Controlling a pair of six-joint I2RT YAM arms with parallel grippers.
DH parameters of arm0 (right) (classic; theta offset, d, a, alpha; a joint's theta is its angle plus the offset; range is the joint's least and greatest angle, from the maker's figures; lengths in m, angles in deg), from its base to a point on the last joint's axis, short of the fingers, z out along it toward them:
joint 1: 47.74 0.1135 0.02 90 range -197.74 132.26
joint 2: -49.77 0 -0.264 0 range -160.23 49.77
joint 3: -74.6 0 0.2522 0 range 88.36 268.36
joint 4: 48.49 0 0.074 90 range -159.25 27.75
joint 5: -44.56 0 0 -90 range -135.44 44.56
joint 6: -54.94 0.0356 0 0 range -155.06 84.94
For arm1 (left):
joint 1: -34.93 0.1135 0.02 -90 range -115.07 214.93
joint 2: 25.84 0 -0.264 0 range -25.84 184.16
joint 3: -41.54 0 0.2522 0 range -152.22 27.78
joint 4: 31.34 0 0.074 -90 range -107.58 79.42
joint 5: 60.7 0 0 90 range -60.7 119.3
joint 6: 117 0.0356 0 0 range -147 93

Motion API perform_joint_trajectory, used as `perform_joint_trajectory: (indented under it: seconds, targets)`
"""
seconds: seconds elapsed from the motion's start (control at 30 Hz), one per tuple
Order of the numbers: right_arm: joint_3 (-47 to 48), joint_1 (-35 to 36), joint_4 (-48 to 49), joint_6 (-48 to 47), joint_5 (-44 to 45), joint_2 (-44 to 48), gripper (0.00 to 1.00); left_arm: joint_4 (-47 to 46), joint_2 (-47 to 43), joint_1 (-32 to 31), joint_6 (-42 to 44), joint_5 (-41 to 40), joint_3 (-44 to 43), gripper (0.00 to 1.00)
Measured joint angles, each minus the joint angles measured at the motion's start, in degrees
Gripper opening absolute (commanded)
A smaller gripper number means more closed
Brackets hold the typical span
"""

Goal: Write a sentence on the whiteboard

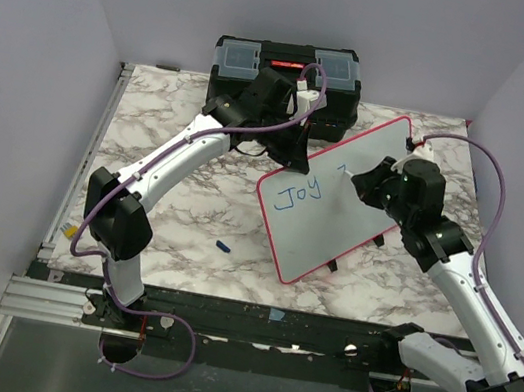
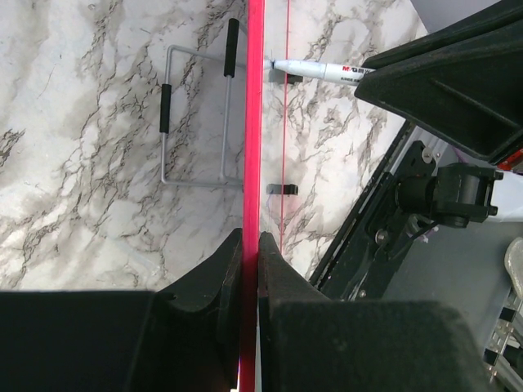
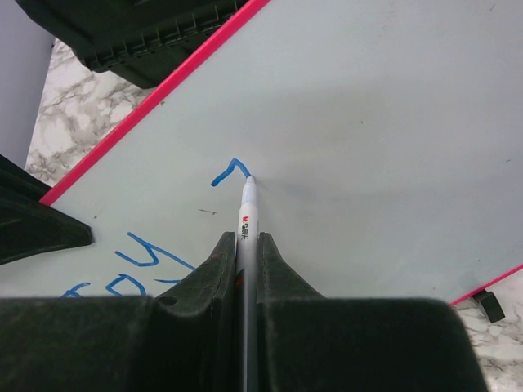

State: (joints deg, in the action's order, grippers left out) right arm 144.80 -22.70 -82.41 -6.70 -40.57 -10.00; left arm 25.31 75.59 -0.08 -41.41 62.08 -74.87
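The whiteboard [image 1: 342,205], white with a red-pink rim, stands tilted on the marble table with "Joy" in blue on it. My left gripper [image 1: 302,112] is shut on its far top edge; in the left wrist view the rim [image 2: 254,122] runs between the fingers of the gripper [image 2: 251,241]. My right gripper [image 1: 364,182] is shut on a white marker [image 3: 248,216]. The marker tip touches the board [image 3: 368,122] at the end of a short fresh blue stroke [image 3: 229,171]. The marker also shows in the left wrist view [image 2: 323,72].
A black toolbox [image 1: 286,73] stands at the back of the table, behind the left gripper. A small blue cap [image 1: 224,246] lies on the table left of the board. A grey wire stand [image 2: 196,122] lies behind the board.
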Motion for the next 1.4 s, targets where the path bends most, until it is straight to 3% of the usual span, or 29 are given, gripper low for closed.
perform_joint_trajectory:
  seconds: [0.9,1.4]
  targets:
    - [-4.1,0.0,-1.4,-0.2,0.2,2.8,0.01,0.4,0.2,0.0,0.0,0.1,-0.5,0.0]
    - [0.3,0.0,-3.6,-3.3,3.5,0.1,0.01,0.5,0.3,-0.1,0.1,0.3,-0.6,0.0]
